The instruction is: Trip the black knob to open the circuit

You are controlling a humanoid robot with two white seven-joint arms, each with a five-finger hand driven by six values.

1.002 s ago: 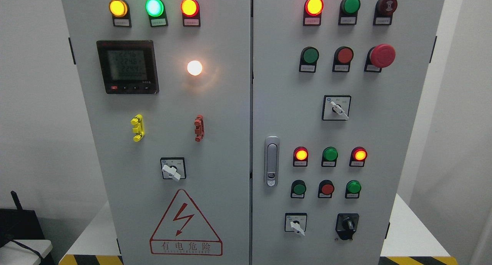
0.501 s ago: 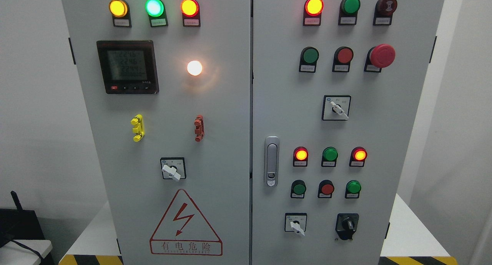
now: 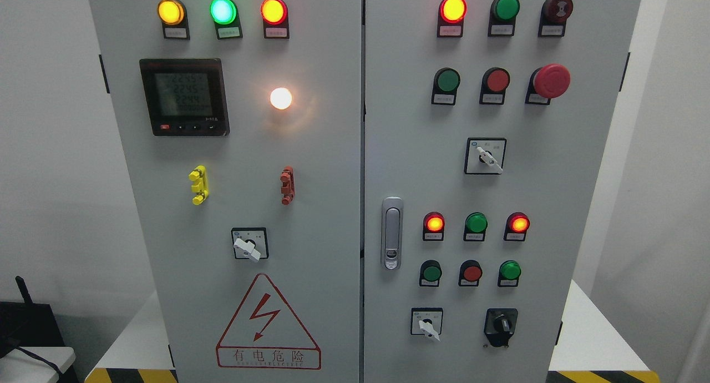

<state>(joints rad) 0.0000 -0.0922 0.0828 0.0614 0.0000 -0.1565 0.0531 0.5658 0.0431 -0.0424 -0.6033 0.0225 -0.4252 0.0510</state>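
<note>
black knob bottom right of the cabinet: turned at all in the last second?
No. The black knob sits at the same angle as before, judged against the white selector switch to its left. No hand is in view.

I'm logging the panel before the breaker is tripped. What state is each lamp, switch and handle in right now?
Top-left lamps: yellow, green, red, all lit.
Meter: display on.
White lamp: lit.
Top-right red lamp: lit; green lamp: unlit.
Emergency stop: state unclear.
Middle-row lamps: both red lit, green unlit.
Black knob: untouched.
Door handle: flush, closed.
Robot hands: not in view.
</note>
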